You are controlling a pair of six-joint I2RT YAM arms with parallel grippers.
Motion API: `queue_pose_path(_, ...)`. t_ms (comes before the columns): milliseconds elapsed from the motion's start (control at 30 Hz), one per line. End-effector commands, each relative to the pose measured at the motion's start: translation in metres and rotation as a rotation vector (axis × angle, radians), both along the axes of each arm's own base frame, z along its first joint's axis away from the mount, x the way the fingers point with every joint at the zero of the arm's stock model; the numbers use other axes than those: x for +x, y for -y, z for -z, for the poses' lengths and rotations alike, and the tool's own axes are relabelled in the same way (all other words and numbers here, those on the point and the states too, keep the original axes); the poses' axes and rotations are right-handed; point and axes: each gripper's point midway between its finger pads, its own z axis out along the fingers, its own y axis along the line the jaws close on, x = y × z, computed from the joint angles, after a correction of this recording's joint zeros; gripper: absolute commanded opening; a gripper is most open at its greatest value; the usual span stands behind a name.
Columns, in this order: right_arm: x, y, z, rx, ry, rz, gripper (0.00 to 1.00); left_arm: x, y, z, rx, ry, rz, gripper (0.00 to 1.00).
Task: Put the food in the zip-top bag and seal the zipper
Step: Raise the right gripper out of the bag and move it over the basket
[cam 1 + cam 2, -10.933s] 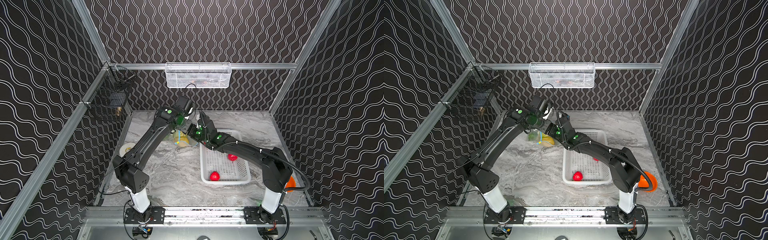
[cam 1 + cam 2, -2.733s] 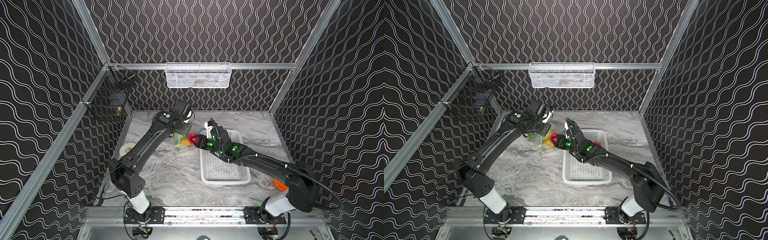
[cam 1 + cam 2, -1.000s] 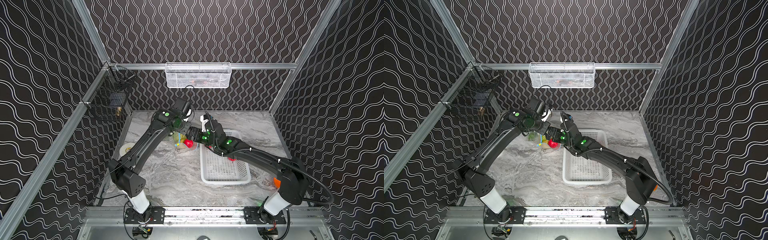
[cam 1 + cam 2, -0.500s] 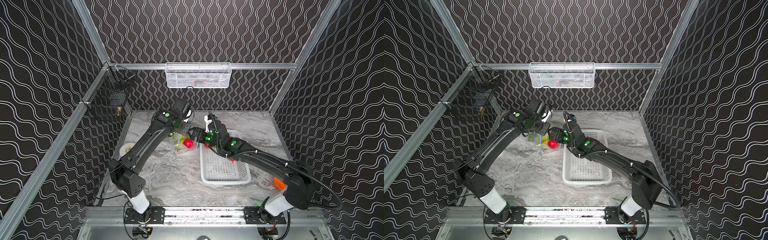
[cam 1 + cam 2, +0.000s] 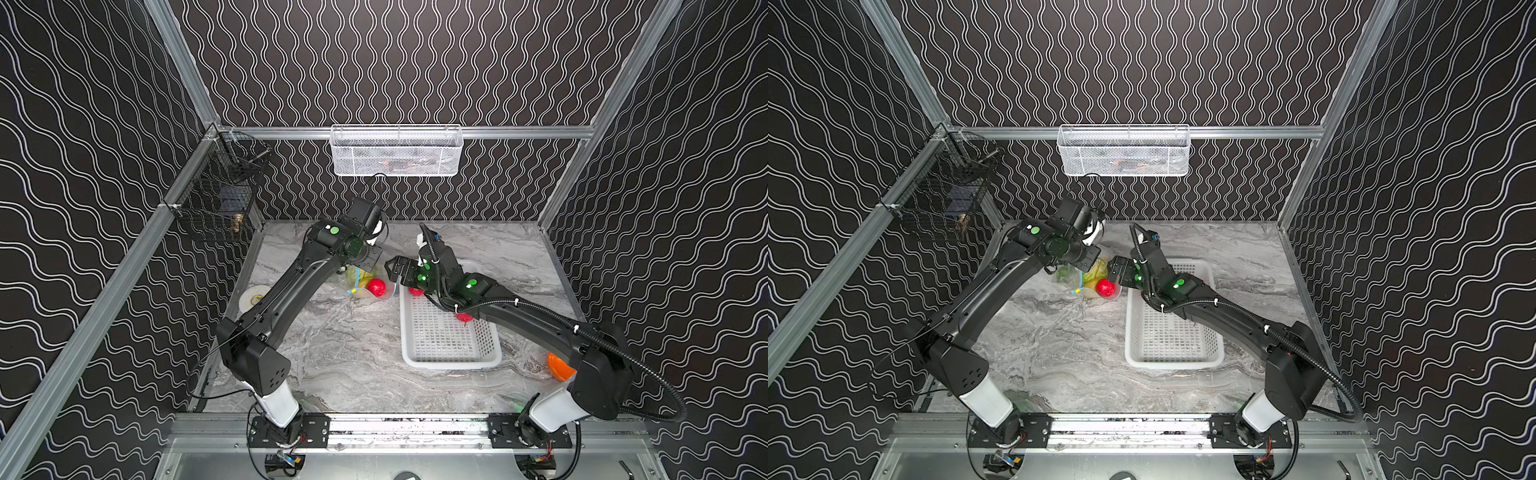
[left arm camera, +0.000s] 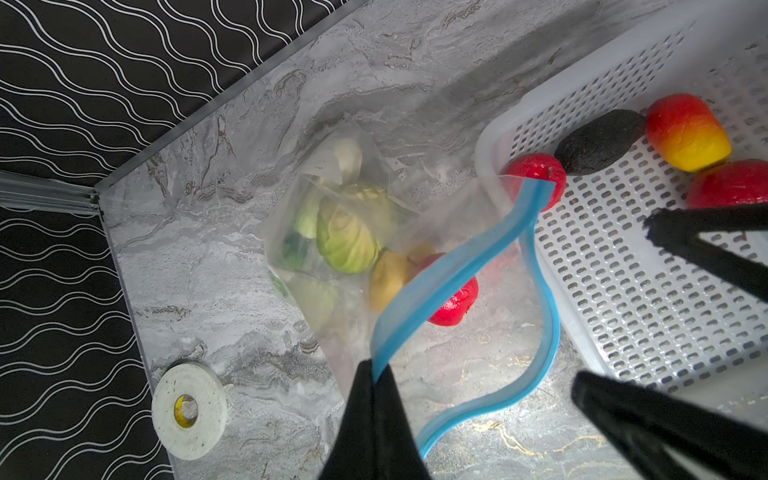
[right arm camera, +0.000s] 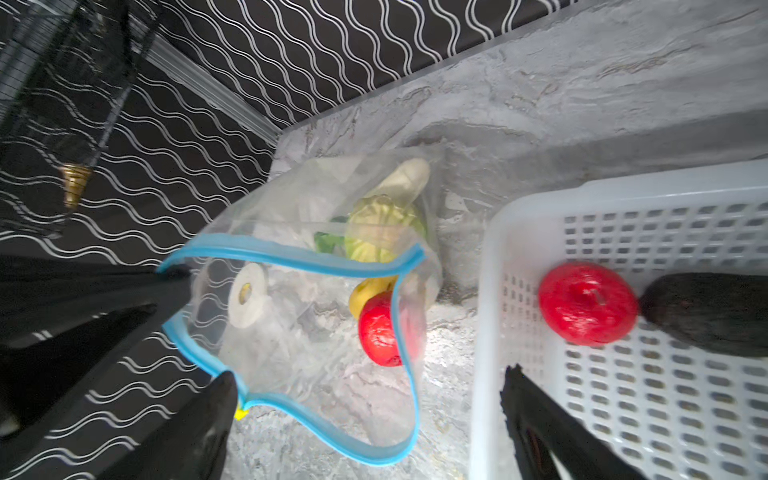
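just beside the white basket [image 7: 490, 291] the zip-top bag [image 6: 332, 216] lies on the surface [image 6: 249, 83], its zipper [image 6: 453, 266] pinched up by the left tool [image 6: 374, 370]. a red fruit [image 6: 455, 305] that the right tool [image 6: 613, 307] just carried over now sits in the bag's mouth; that tool is spread, empty, back over the basket, where a dark item [image 6: 598, 141] and three more pieces [image 6: 685, 133] wait, so filling goes on

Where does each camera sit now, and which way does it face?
Top views: high in front, looking down on both arms, the table and white basket.
Left wrist: looks down past the left gripper, shut on the zipper, into the zip-top bag.
Right wrist: looks past the open right gripper at the bag mouth and basket.
Both wrist views share the red fruit at the bag mouth.
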Motion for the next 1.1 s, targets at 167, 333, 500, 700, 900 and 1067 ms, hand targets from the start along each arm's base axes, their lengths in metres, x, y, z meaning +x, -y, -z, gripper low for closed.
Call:
queue_pose_path(167, 0.000, 0.032, 0.025, -0.095, -0.076, 0.078, 0.99, 0.002, 0.000, -0.004, -0.005, 0.021, -0.003, 0.00)
queue_pose_path(333, -0.001, 0.049, 0.036, -0.130, -0.107, 0.116, 0.99, 0.001, -0.002, -0.003, 0.001, 0.023, -0.003, 0.00)
queue_pose_path(500, -0.002, 0.064, 0.043, -0.170, -0.140, 0.156, 0.99, 0.002, -0.002, -0.004, -0.002, 0.024, -0.005, 0.00)
queue_pose_path(700, -0.001, 0.075, 0.053, -0.210, -0.168, 0.182, 0.99, 0.001, -0.003, -0.004, 0.004, 0.028, -0.005, 0.00)
queue_pose_path(900, -0.004, 0.086, 0.060, -0.270, -0.196, 0.211, 0.99, 0.000, -0.004, -0.004, 0.006, 0.033, -0.003, 0.00)
queue_pose_path(1067, -0.007, 0.097, 0.062, -0.313, -0.206, 0.238, 0.99, 0.000, -0.005, -0.005, 0.005, 0.034, -0.007, 0.00)
